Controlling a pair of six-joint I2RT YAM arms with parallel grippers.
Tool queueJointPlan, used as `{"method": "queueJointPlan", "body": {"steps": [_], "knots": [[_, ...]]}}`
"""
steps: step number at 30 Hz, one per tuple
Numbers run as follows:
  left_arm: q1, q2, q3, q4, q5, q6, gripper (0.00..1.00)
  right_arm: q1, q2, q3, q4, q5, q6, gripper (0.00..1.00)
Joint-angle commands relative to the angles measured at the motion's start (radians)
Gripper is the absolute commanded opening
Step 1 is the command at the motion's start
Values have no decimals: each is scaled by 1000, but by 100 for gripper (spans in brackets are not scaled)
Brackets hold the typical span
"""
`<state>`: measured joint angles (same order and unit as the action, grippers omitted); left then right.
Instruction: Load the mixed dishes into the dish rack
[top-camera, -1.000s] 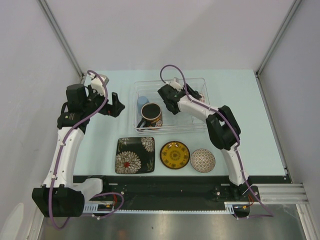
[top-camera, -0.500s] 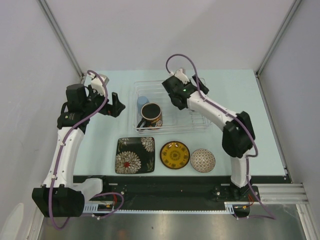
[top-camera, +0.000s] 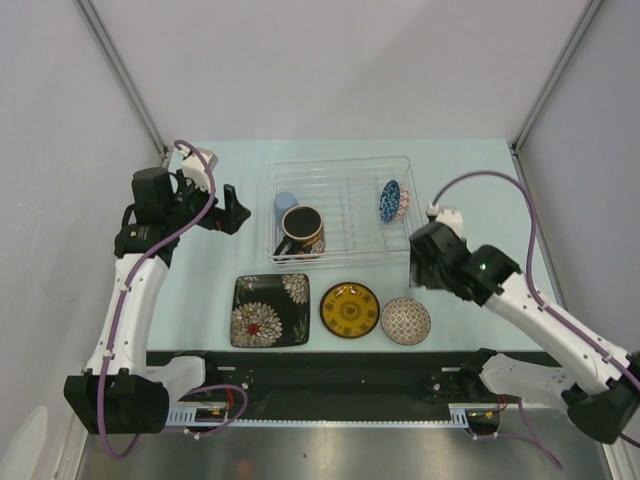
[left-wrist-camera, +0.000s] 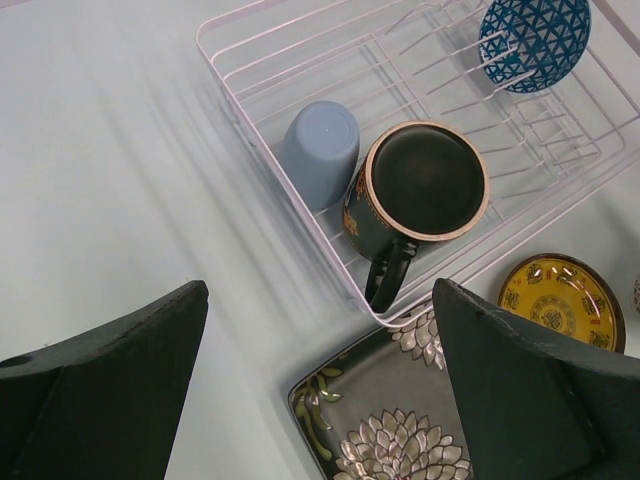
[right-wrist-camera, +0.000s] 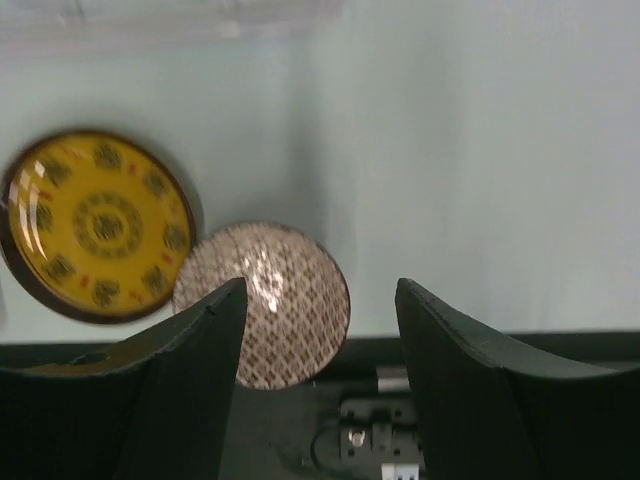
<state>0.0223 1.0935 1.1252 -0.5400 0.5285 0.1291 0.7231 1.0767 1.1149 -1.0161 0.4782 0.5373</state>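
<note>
The dish rack holds a pale blue cup, a dark floral mug and a blue patterned bowl standing on edge in the slots. In front of it lie the black square floral plate, the yellow saucer and the brownish bowl. My right gripper hangs open and empty above the brownish bowl. My left gripper is open and empty left of the rack, behind the black plate. The left wrist view shows the cup and mug.
The table's front edge and the black base rail run just in front of the brownish bowl. Grey walls close in the table on both sides. The rack's middle slots hold nothing.
My right arm has pulled out of the rack, leaving the blue bowl on edge there, and has swung to the near right over the brownish bowl. The left arm has not moved.
</note>
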Motion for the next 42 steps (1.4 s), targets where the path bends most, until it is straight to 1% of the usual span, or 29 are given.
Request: {"method": "queueJointPlan", "body": {"steps": [1,6,9,17,22,25,26,27,28,30,31,33,34,36,37,38,39,40,41,42], "knots": [[7,6,36,41,31,-34,100,15,-122,-153,-96,-183,251,66],[8,2,41,38,31,-39,100,15,-201,-288,-96,-260,335,65],[7,-3,38,37,28,-39,100,15,-212,-348,-49,-291,369,65],[7,-9,56,17,22,-32,100,-27,-136,-460,83,-357,374,65],[7,-11,61,11,25,-39,100,-120,-81,-515,187,-424,336,62],[10,-15,65,6,28,-39,100,-152,-55,-540,235,-467,316,55],[7,-18,65,5,28,-39,100,-157,-38,-541,241,-467,300,47],[8,-21,64,5,27,-39,99,-162,-34,-541,247,-495,291,42],[7,-24,61,5,27,-39,100,-172,-32,-540,254,-498,288,32],[7,-29,58,8,28,-40,100,-178,-38,-541,257,-506,279,24],[8,-29,56,6,28,-40,100,-182,-41,-540,255,-506,279,15],[8,-34,56,6,28,-39,100,-183,-55,-534,249,-507,279,2],[7,-35,58,6,28,-37,100,-183,-63,-529,235,-507,279,0],[8,-38,61,3,27,-28,100,-182,-104,-508,205,-484,277,0],[8,-40,62,0,24,-26,100,-179,-124,-469,159,-480,274,0],[7,-40,65,-2,25,-20,100,-169,-147,-443,130,-413,270,0],[8,-40,65,-5,27,-19,100,-156,-182,-410,96,-380,263,0],[7,-38,65,-5,30,-19,100,-136,-195,-317,26,-342,254,0],[7,-40,65,-5,31,-19,100,-72,-198,-266,-13,-243,254,0],[8,-38,67,-5,33,-20,100,-32,-193,-200,-53,-183,254,0]]}}
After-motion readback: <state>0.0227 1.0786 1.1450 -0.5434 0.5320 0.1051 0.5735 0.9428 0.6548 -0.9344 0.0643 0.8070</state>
